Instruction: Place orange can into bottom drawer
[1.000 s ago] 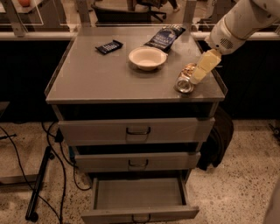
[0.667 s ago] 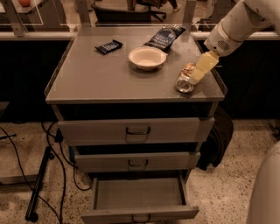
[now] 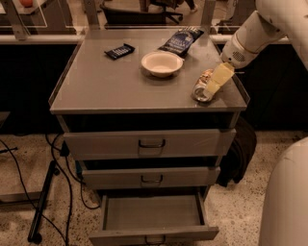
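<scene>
orange can [image 3: 199, 89] lies on its side near the cabinet top's [image 3: 120, 84] right front corner. gripper [image 3: 212, 86] rests against it; grip state cannot be told. bottom drawer [image 3: 151, 217] stands pulled open.

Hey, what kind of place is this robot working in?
Probably an office or lab workspace: a grey metal drawer cabinet, loose cables on the speckled floor, and what looks like an office chair behind. The gripper is at the orange can on the cabinet's right edge.
</scene>
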`<move>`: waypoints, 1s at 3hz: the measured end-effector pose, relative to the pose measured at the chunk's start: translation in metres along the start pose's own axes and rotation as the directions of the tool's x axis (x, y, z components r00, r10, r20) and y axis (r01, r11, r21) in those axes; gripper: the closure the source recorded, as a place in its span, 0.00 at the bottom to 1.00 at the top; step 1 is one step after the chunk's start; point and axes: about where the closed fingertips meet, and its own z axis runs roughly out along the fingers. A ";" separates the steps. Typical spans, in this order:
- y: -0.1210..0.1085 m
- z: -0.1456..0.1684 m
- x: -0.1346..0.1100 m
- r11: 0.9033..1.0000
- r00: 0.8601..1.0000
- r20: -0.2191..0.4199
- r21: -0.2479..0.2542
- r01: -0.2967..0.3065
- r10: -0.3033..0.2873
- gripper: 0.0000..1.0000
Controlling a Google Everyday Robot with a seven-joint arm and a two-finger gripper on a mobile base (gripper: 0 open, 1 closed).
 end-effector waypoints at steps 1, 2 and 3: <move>0.000 0.000 0.000 1.000 1.000 0.000 0.000 0.000 0.000 0.00; 0.011 0.009 -0.005 1.000 1.000 0.013 -0.029 0.010 -0.010 0.00; 0.023 0.017 -0.010 0.998 1.000 0.021 -0.054 0.021 -0.020 0.00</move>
